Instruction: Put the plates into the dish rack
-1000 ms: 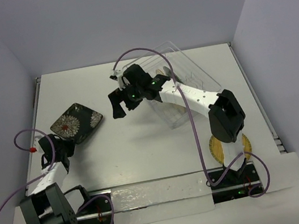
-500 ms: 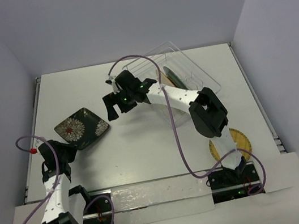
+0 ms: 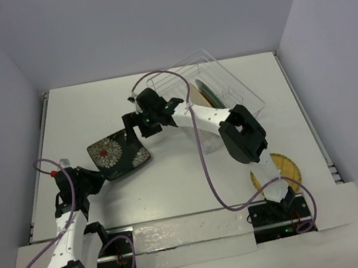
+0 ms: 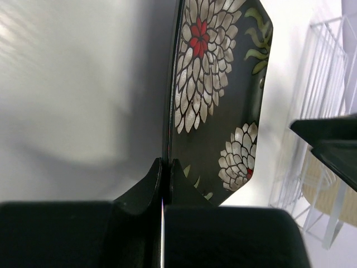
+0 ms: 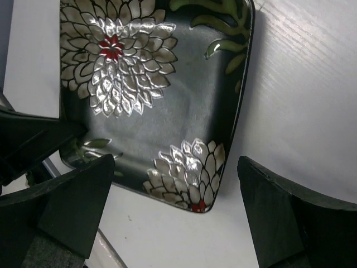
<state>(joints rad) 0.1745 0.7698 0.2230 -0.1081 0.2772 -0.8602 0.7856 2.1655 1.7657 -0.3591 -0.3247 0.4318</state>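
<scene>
Two arms were on one plate. You had the left gripper (image 3: 101,177) clamped on the black plate (image 3: 119,156), jaws pinched together on its near-left rim. From the left wrist the black plate ran edge-on away from the jaws, pattern side facing right, with a soft shadow on the table (image 3: 174,190) beside it. It looked lifted and tilted; I couldn't tell whether its far edge cleared the table. It sat left of centre, between the two grippers, near the rack (image 3: 240,86) but not in it.

Your right gripper (image 3: 132,133) was spread wide, hanging over the black plate's far-right corner. In the right wrist view its jaws stood either side of the patterned face, one over a corner and one out over bare table. I couldn't tell if either touched. Nothing was held there.

Rack sat at the far right of the table, angled. One tan plate (image 3: 195,97) and a grey-blue plate (image 3: 206,92) stood on edge inside it, side by side, just behind the right arm (image 3: 241,134). Round tan plate (image 3: 285,170) lay flat on the table by the right arm's base, partly hidden by it, well apart from the rack.
</scene>
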